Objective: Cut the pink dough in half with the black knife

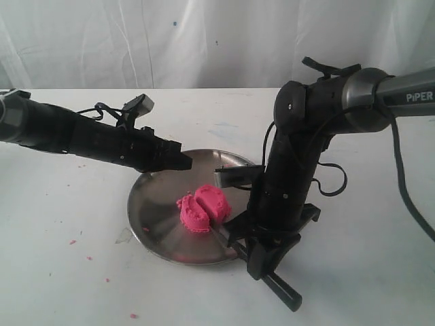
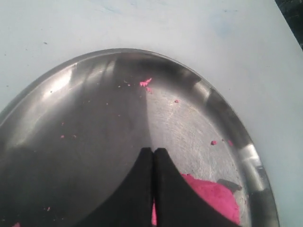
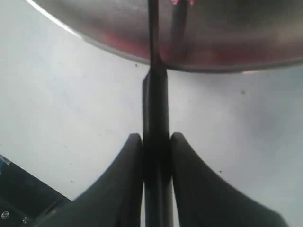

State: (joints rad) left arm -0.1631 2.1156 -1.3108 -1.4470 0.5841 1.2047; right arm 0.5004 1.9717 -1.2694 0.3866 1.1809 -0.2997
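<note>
The pink dough (image 1: pixel 202 207) lies on the steel plate (image 1: pixel 156 234), with a groove splitting it into two halves that still touch. The black knife (image 1: pixel 284 291) slants from the table onto the plate, its blade (image 1: pixel 221 234) reaching the dough's near side at the groove. My right gripper (image 1: pixel 262 261) is shut on the knife's handle (image 3: pixel 155 104), fingers on either side, midpoint (image 3: pixel 156 137). The blade (image 3: pixel 152 33) crosses the plate rim (image 3: pixel 227 64). My left gripper (image 1: pixel 183 161) hovers shut and empty over the plate's far left, tips (image 2: pixel 154 150) pressed together, dough (image 2: pixel 218 196) in front of them.
Pink crumbs dot the white table (image 1: pixel 71 241) and the plate (image 2: pixel 145 82). A white curtain hangs behind the table. The right arm's cable (image 1: pixel 408 197) trails down at the far right.
</note>
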